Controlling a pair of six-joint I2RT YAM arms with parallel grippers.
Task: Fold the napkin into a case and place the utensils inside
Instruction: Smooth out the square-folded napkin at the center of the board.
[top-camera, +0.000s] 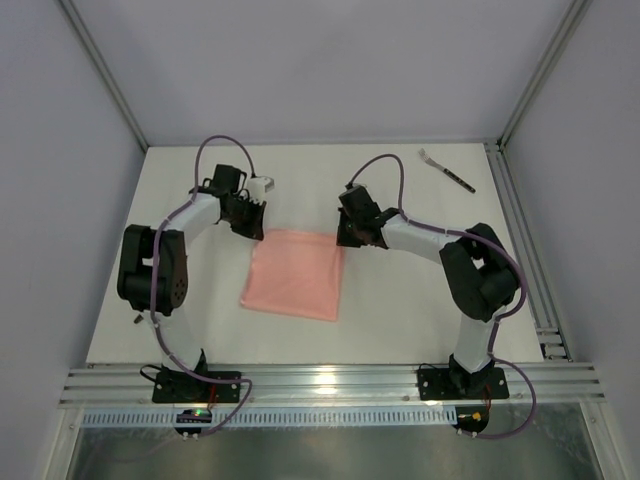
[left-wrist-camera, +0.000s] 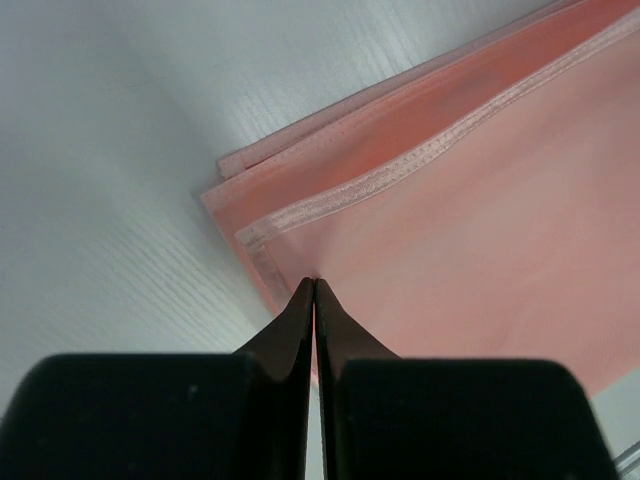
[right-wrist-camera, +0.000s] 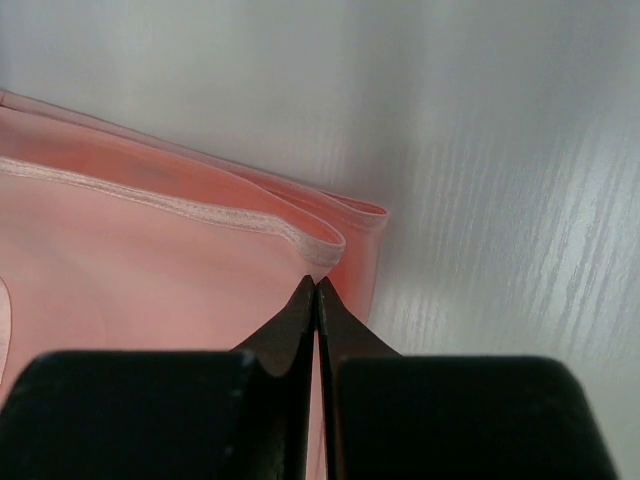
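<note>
Lower centre in each wrist view, left gripper (left-wrist-camera: 316, 285) and right gripper (right-wrist-camera: 316, 283) pinch shut on the folded napkin (top-camera: 295, 275) at its far corners, mid-frame overhead; fork (top-camera: 446, 170) upper right. Such shallow bites may slip or catch one layer, skewing the fold.

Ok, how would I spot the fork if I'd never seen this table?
Look at the white table, then its far right corner, beside the metal rail. The fork lies there alone, well away from the pink napkin. It is small and slim, with a silvery pronged head and a dark handle.
</note>
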